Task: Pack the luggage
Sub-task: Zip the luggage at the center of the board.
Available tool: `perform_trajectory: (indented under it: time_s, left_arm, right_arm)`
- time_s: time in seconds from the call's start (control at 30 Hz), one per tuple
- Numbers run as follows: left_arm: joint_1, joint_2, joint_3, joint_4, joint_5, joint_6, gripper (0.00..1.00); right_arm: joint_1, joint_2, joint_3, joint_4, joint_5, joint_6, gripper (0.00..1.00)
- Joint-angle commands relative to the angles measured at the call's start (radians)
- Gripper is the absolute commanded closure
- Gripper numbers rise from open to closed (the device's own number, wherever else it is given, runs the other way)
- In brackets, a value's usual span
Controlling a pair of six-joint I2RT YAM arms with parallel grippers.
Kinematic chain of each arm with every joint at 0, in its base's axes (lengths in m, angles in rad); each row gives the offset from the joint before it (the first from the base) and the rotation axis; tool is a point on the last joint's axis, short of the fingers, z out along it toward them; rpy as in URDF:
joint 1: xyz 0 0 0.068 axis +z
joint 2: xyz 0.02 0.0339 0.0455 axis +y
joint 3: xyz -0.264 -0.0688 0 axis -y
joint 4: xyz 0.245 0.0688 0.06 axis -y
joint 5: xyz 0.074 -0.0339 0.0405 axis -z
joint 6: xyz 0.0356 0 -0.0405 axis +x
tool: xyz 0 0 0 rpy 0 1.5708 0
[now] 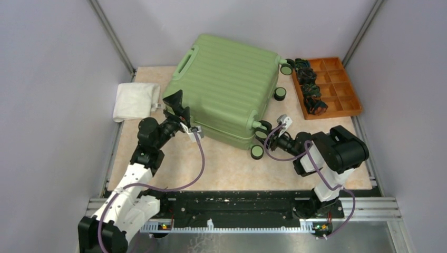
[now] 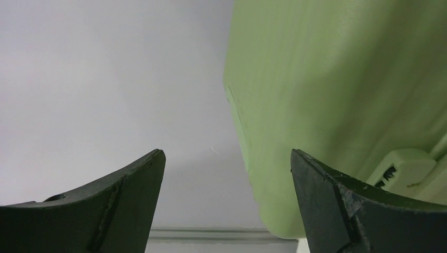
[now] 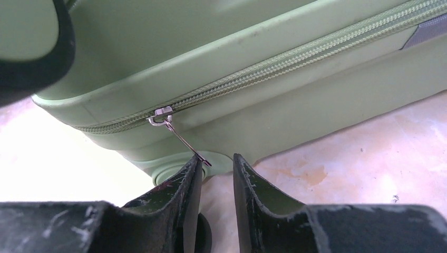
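Black right pincer (image 3: 217, 158) fills the bottom of the right wrist view; its fingers (image 3: 174, 200) stand nearly together w/ a narrow gap, pinching nothing; thin silver zipper pull (image 3: 182, 139) slants down from its slider, free end touching the tip of the finger on that view's left, not clamped betw. the two. Behind it runs the green zipper (image 3: 295, 58), shut along the stretch in view, on the side of the light-green ribbed hard-shell suitcase (image 1: 226, 79). Suitcase lies flat and closed on the beige speckled table (image 1: 221, 163), at the far middle, turned at an angle; green handle (image 1: 183, 63) on its far-left end; small black-green wheels (image 1: 257, 152) on the right end, near the right pincer. Left pincer (image 1: 178, 103) is at the suitcase's near-left corner, spread wide; in the left wrist view the shell corner shows beyond the fingers, nothing gripped; can't tell if a finger touches the shell. White folded cloth (image 1: 136, 100) lies at the table's far-left edge, apart from the suitcase; orange compartment tray (image 1: 345, 79) sits far right, just beside the wheels, w/ dark tangled items (image 1: 308, 84) in its left column; what they are, can't tell.
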Motion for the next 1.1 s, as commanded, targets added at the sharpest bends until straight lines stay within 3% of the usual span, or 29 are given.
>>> perform_trajectory:
  time_s: [0.0,0.13,0.2,0.27,0.4,0.6,0.87,1.07]
  left_arm:
    - [-0.001,-0.005,0.009,-0.136,-0.058,-0.003,0.05]
    - [-0.001,0.022,-0.003,-0.153,-0.053,0.012,0.01]
    - [-0.001,0.042,-0.002,-0.141,-0.051,0.009,0.01]
    - [-0.001,0.067,0.005,-0.139,-0.051,0.006,0.01]
    - [-0.001,0.094,-0.008,-0.127,-0.044,0.046,0.01]
    - [-0.001,0.111,-0.022,-0.071,-0.012,0.057,0.01]
    - [-0.001,0.153,-0.024,-0.043,0.015,0.082,0.01]
    - [0.0,0.159,-0.009,-0.073,0.01,0.086,0.01]
  right_arm:
    - [-0.003,-0.01,0.006,0.192,-0.037,0.022,0.71]
    - [-0.004,-0.032,0.022,0.162,-0.032,0.012,0.69]
    - [-0.004,-0.044,0.034,0.13,-0.028,-0.003,0.54]
    - [-0.004,-0.057,0.045,0.106,-0.025,-0.019,0.47]
    - [-0.004,-0.064,0.066,0.078,-0.041,-0.038,0.46]
    - [-0.004,-0.012,0.085,0.125,-0.083,-0.006,0.6]
    - [0.0,0.015,0.064,0.232,-0.113,0.055,0.98]
    - [0.001,-0.089,0.035,0.162,-0.093,0.034,1.0]
